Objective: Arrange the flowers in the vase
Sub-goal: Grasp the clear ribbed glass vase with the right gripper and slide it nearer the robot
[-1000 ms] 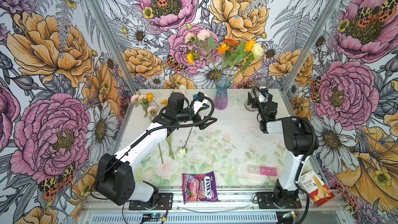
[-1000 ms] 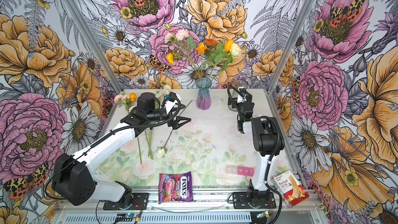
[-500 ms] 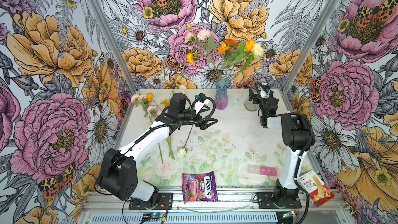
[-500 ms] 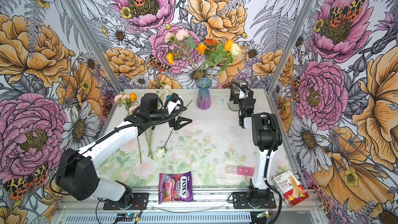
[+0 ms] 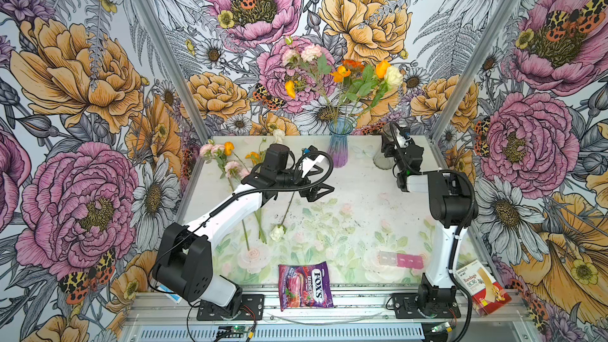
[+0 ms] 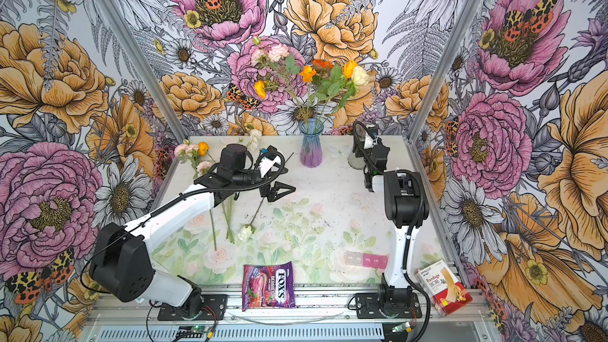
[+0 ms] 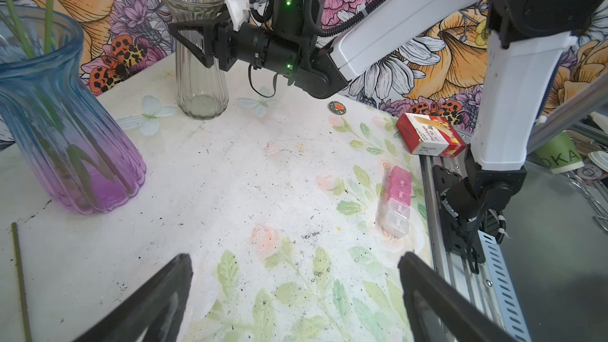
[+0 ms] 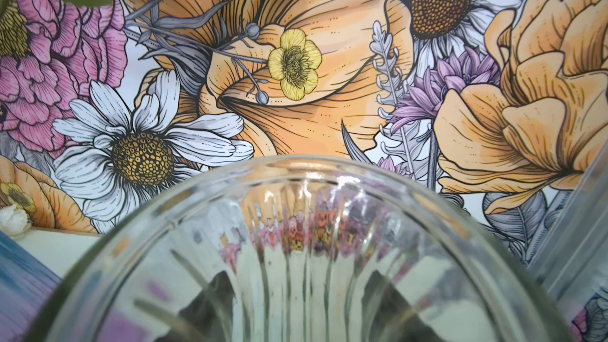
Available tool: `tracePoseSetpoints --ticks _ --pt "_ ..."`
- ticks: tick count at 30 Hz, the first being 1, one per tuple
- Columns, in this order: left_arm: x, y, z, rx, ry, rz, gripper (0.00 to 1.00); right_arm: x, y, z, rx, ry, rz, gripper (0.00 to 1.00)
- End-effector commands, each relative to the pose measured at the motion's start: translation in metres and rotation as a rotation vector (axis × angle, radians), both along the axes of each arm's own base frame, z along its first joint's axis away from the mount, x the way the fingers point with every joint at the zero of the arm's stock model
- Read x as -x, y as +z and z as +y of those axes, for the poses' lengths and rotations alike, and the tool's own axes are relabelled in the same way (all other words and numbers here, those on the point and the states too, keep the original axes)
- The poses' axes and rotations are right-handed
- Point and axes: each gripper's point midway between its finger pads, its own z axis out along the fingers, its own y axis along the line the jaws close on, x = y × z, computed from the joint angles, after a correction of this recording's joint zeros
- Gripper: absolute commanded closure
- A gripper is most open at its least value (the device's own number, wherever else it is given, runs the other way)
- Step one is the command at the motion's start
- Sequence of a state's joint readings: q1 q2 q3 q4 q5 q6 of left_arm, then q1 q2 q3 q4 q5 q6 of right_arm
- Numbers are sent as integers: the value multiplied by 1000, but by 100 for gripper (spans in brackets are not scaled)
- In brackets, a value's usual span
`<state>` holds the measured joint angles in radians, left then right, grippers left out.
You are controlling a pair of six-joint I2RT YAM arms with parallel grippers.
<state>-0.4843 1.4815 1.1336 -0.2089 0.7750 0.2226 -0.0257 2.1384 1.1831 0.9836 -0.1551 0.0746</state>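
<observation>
on the table (image 5: 362,199), the clear vase (image 7: 200,70) could topple if your right gripper (image 7: 194,32), straddling its neck, drags it sideways; whether it pinches the glass, i cannot tell. the back wall is close, the middle open. some flowers (image 5: 230,166) lie loose at back left, the rest stand in the blue vase (image 5: 339,148). your left gripper (image 7: 294,264) is spread and empty.

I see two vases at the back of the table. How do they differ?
The blue vase is tinted, blue fading to purple at the base; the clear vase has no colour. The blue vase holds flowers; the clear vase is empty. The right gripper has its jaws either side of the clear vase, while the blue vase stands free of both arms. Both are ribbed glass and stand upright.
</observation>
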Motion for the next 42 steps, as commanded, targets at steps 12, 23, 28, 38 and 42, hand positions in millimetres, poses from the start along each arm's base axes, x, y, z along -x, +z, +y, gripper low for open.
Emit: tracePoseSetpoints --ticks 12,23,28,38,42 --pt "2 13 -5 -12 -17 -54 1 8 18 5 -47 41 -71 53" --pt "6 24 -3 -5 -13 -84 1 43 71 26 -27 87 -123 59" --pt "6 31 1 1 -6 -100 1 80 91 46 -25 119 -127 60" --pt "6 41 8 13 9 -121 1 179 124 125 -42 264 -183 62" --pt "7 57 11 34 13 -106 1 211 133 162 -40 323 -207 62"
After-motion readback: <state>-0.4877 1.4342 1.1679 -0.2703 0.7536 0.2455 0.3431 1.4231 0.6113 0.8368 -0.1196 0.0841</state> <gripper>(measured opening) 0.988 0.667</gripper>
